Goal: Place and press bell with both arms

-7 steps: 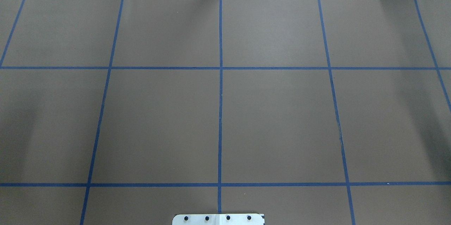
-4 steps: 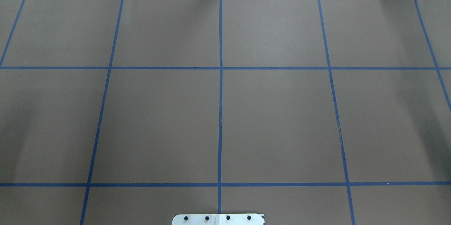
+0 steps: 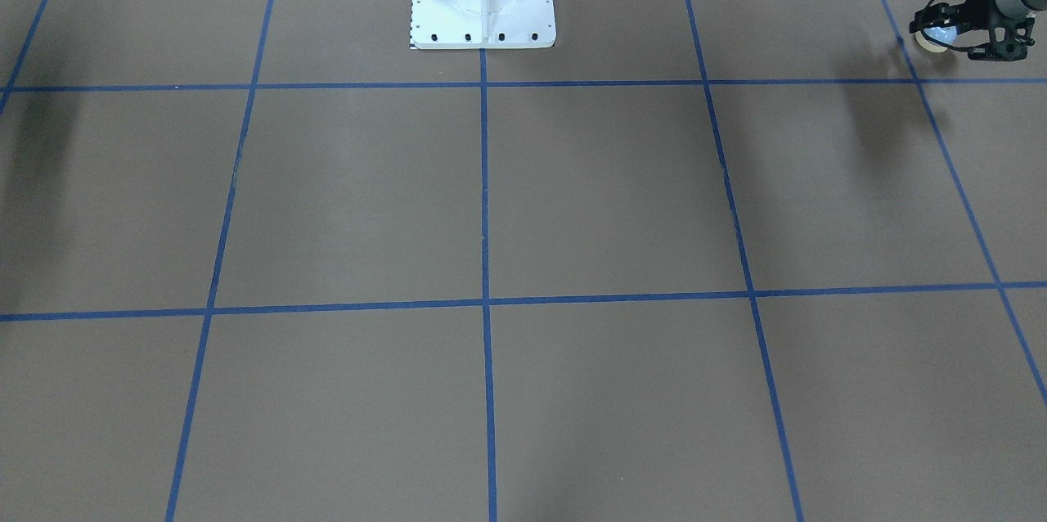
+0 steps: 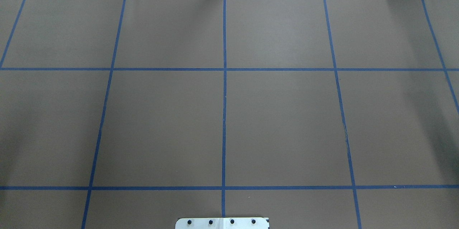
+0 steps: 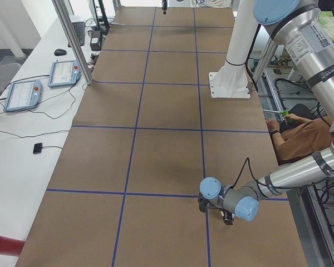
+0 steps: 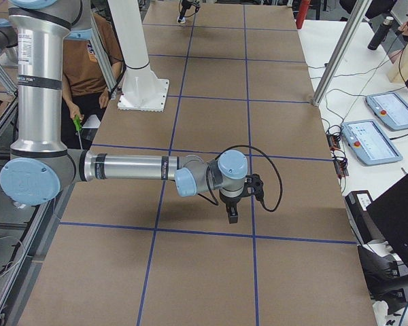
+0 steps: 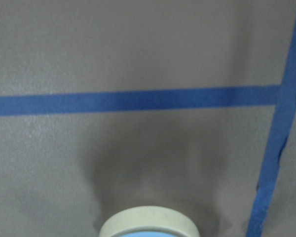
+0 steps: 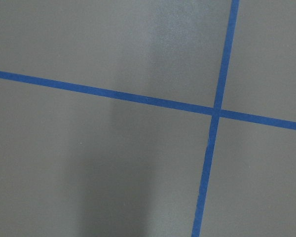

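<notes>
1. Grip on the bell [image 3: 937, 37]: not yet taken; it sits at the open fingers of my left gripper [image 3: 941, 29]. The front-facing view shows its light-blue dome and cream base. My own wrist camera catches only the rim of the base, right at my fingertips.
2. Beneath those fingers a soft shadow [image 7: 153, 168] spreads over the brown paper [image 7: 138, 44]. As they are open, I judge the bell is resting on the surface and does not hang clear of it.
3. My right gripper [image 6: 232, 212] points down over the paper, well apart from my left fingers, toward the other end of the table. Below it lies only a crossing of blue tape [image 8: 214, 111]. It shows plainly from the table's end, and those fingers are spread.
4. I take the step in hand to be the reach for the bell. The bell is not yet gripped, and the press has not begun.
5. Next, my left fingers should close on the bell, lift it and then lower it until the base sits flat, then let go and back away. After that my right fingers must come across, line up over the button and push from above. A tilted base would let the bell skid.
</notes>
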Controlling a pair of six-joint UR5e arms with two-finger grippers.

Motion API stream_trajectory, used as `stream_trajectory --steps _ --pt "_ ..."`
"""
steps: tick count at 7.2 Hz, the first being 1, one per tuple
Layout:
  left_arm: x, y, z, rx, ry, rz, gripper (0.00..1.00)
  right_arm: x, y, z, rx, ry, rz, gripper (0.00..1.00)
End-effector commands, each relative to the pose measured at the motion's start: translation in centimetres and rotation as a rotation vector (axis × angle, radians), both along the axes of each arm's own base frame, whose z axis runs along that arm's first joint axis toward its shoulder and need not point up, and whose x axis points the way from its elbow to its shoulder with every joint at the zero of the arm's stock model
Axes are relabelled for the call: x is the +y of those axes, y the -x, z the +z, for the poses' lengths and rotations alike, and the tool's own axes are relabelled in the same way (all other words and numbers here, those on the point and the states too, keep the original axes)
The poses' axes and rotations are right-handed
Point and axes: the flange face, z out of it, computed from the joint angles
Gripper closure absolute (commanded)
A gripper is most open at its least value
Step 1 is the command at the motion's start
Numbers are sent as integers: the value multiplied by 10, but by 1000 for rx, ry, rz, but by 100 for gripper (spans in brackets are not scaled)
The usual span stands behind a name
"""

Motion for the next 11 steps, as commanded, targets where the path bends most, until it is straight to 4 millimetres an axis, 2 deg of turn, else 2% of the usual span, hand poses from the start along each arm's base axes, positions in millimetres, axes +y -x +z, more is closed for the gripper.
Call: stream_trajectory --steps 1,5,11 --pt "1 -4 -1 -6 -2 8 0 0 3 4 1 7 -6 0" --pt "-8 -15 -2 -17 -16 9 0 1 3 5 0 7 -8 0" --pt "-5 -11 3 -38 -20 10 1 1 3 7 1 11 -10 0"
